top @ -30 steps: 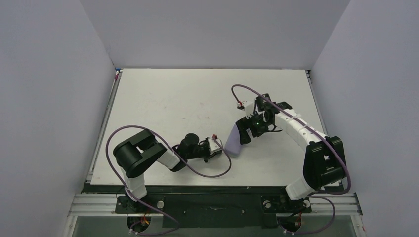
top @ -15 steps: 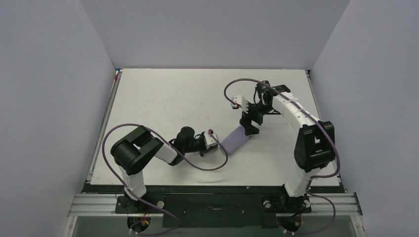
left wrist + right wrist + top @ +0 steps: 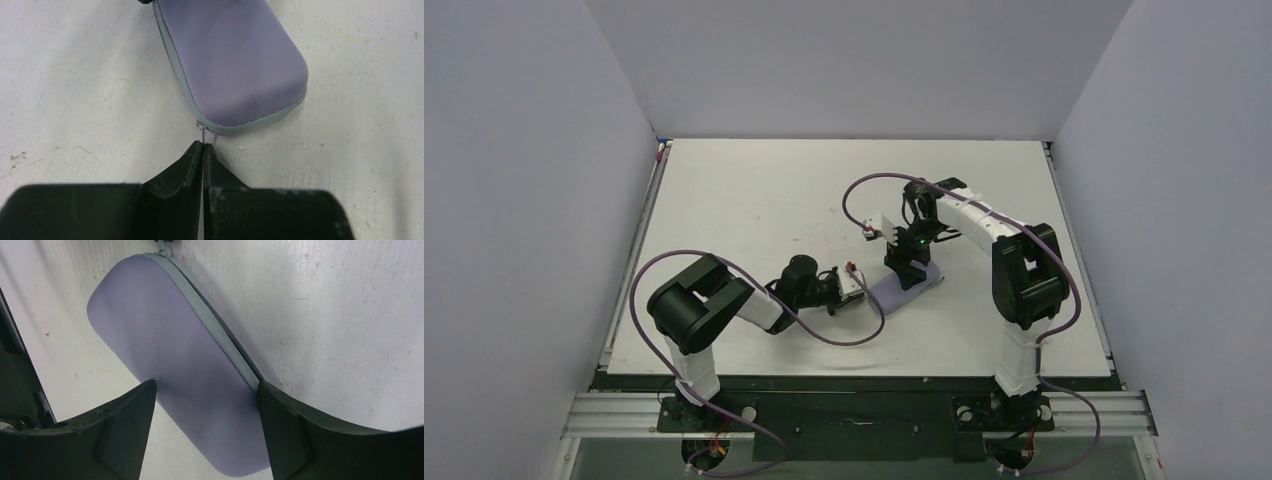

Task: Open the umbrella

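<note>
No umbrella shows in any view. A flat lilac oval pouch with a grey zip band lies on the white table. My left gripper is low at the pouch's near-left end. In the left wrist view the gripper is shut on the thin metal zip pull at the edge of the pouch. My right gripper stands over the pouch's far end. In the right wrist view the gripper is closing across the width of the pouch, and both fingers touch its sides.
The left arm's purple cable loops on the table just near of the pouch. The right arm's cable arches above the table middle. Grey walls close in the table on the left, back and right.
My right gripper has swung left and nearer and now stands right over the pouch. The pouch has gone from tilted to lying flat. My left arm shifted slightly left.
</note>
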You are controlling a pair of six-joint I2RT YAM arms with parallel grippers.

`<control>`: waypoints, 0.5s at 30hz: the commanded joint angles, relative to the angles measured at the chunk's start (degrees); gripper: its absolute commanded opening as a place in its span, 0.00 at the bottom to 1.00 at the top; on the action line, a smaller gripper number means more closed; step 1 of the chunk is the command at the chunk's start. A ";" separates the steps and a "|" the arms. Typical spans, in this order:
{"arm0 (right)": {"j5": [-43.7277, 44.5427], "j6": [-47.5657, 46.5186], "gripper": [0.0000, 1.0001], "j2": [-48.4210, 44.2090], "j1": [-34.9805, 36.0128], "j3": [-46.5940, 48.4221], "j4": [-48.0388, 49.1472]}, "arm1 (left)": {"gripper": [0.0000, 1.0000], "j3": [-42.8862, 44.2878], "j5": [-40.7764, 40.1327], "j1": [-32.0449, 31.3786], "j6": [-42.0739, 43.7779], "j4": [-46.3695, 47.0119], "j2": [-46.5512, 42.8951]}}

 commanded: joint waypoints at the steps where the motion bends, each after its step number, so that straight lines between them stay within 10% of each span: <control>1: 6.25 4.79 0.66 1.40 -0.09 -1.66 2.14 | 0.00 -1.46 2.51 0.18 1.10 -1.04 -3.01; 15: 14.79 17.29 0.49 -1.22 0.77 -9.14 11.94 | 0.00 -4.93 2.43 -6.37 -0.83 -4.66 -6.88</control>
